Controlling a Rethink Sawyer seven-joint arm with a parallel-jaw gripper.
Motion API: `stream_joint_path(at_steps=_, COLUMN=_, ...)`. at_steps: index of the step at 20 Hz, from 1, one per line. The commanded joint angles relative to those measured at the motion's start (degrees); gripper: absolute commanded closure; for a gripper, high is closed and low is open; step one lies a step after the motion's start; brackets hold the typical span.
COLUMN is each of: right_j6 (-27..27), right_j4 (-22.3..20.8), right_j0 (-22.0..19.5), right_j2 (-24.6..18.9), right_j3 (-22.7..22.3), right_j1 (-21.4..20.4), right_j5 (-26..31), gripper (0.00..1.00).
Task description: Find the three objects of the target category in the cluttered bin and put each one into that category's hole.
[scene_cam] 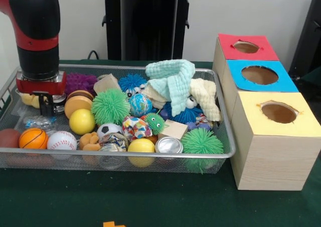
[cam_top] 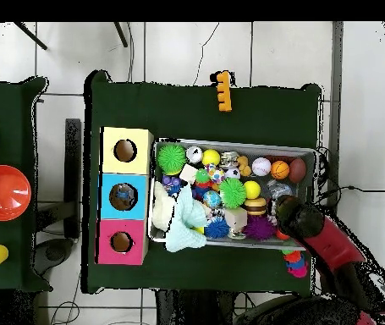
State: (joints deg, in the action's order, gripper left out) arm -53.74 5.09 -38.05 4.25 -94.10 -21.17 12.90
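Observation:
The silver wire-mesh bin [scene_cam: 226, 154] sits on the green table, heaped with toys. My gripper [scene_cam: 46, 106] hangs low over the bin's left end, beside a burger toy [scene_cam: 77, 102] and close to a yellow ball [scene_cam: 82, 121]. I cannot tell if it holds anything. A basketball [scene_cam: 33, 138], baseball [scene_cam: 61, 140] and soccer ball [scene_cam: 109, 130] lie along the front. Green spiky balls [scene_cam: 110, 106], a mint cloth [scene_cam: 173, 79] and a wooden block [scene_cam: 174, 129] lie further right. In the overhead view my arm [cam_top: 314, 233] covers the bin's [cam_top: 229, 141] lower right corner.
Three wooden boxes with holes stand right of the bin: red top [scene_cam: 246, 47], blue top [scene_cam: 260, 75], yellow top [scene_cam: 278, 112]. An orange piece [scene_cam: 114, 224] lies on the table in front. A red bowl [cam_top: 2, 192] sits on a separate table.

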Motion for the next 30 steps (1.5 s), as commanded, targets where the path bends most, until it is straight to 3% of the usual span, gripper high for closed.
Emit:
stream_joint_path(at_steps=1, right_j6=-14.6, right_j4=2.9, right_j0=0.9, right_j2=-2.1, right_j3=0.2, right_j1=1.8, right_j5=3.7, gripper=1.00)
stream_joint_path(at_steps=7, right_j6=-14.7, right_j4=2.6, right_j0=1.6, right_j2=-1.6, right_j3=-0.1, right_j1=2.0, right_j5=2.7, gripper=1.00)
stream_joint_path(at_steps=11, right_j6=-14.5, right_j4=2.7, right_j0=0.5, right_j2=-3.8, right_j3=-1.0, right_j1=1.9, right_j5=2.0, gripper=1.00)
stream_joint_path(at_steps=24, right_j6=-11.7, right_j4=2.5, right_j0=3.1, right_j2=-2.8, right_j3=4.0, right_j1=3.1, right_j5=7.4, gripper=1.00)
stream_joint_path(at_steps=25, right_j6=-11.4, right_j4=2.1, right_j0=3.2, right_j2=-2.6, right_j3=4.3, right_j1=3.3, right_j5=7.3, gripper=0.00)
stream_joint_path(at_steps=30, right_j6=-12.6, right_j4=2.8, right_j0=4.3, right_j2=-0.9, right_j3=5.1, right_j1=3.4, right_j5=9.3, gripper=0.00)
